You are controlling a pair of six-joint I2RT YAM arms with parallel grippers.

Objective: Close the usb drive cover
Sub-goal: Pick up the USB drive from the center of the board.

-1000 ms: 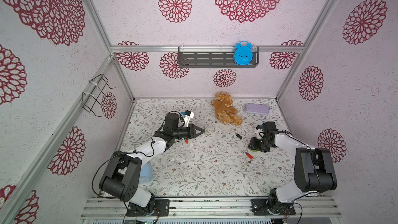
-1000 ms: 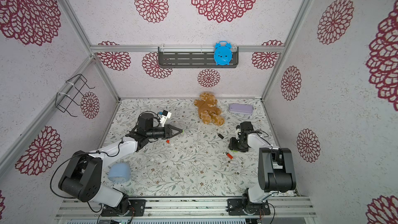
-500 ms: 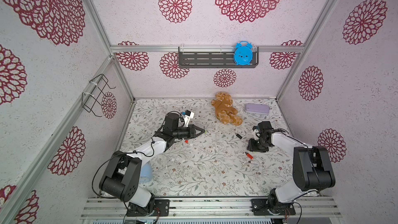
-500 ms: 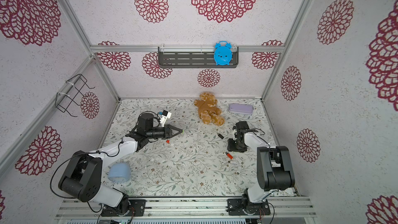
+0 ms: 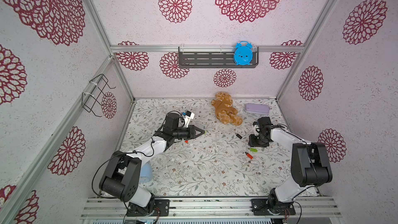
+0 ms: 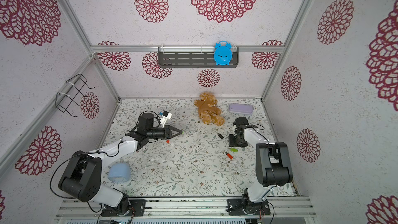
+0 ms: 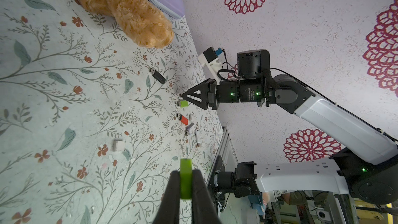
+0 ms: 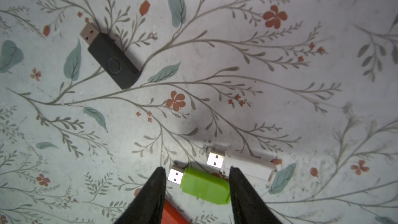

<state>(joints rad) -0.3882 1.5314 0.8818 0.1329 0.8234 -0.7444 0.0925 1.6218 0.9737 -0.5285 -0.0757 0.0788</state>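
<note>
Green USB drive (image 8: 204,187) lay uncapped on the floral surface (image 5: 204,179), right of centre in both top views, framed by the parted fingers of the right end effector (image 8: 197,169) and just beside a white USB drive (image 8: 247,164). Left of centre, the left end effector (image 7: 185,172) was clamped on the green cap (image 7: 185,182).

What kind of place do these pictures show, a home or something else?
Most likely a robot test cell dressed as a room, not a home: an aluminium frame runs around wallpapered panels, and the left arm and right arm are mounted on a rail.
</note>
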